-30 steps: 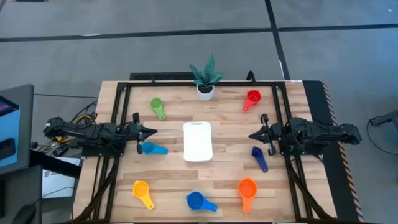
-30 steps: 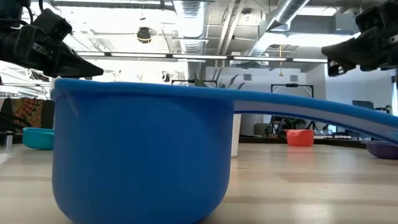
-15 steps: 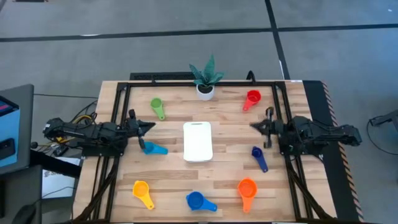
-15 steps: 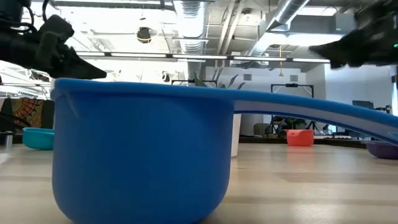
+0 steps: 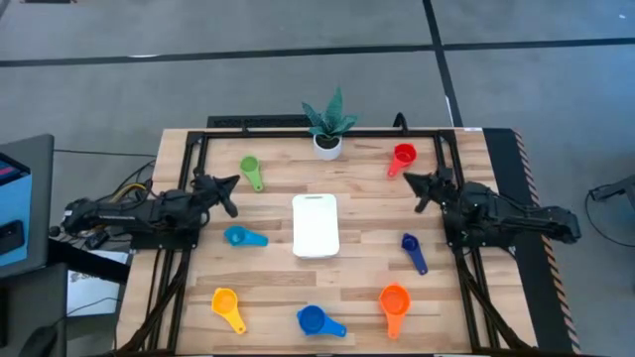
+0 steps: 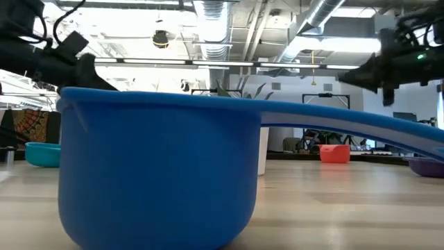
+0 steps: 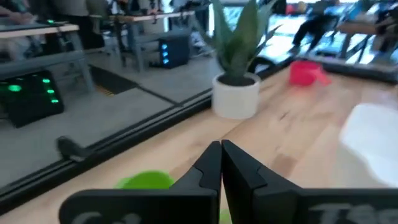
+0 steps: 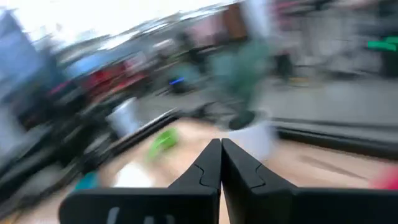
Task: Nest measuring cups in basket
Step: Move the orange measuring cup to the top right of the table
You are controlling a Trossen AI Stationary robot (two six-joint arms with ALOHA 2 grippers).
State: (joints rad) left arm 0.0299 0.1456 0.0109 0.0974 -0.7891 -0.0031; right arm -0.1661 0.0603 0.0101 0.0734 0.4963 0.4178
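Two closed pincers (image 5: 235, 181) (image 5: 405, 178), seven cups (image 5: 249, 165)

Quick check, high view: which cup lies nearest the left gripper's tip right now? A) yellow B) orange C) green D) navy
C: in the high view the left gripper, shut and empty, points at the green cup just beyond its tip, and the left wrist view shows that cup right behind the fingers.
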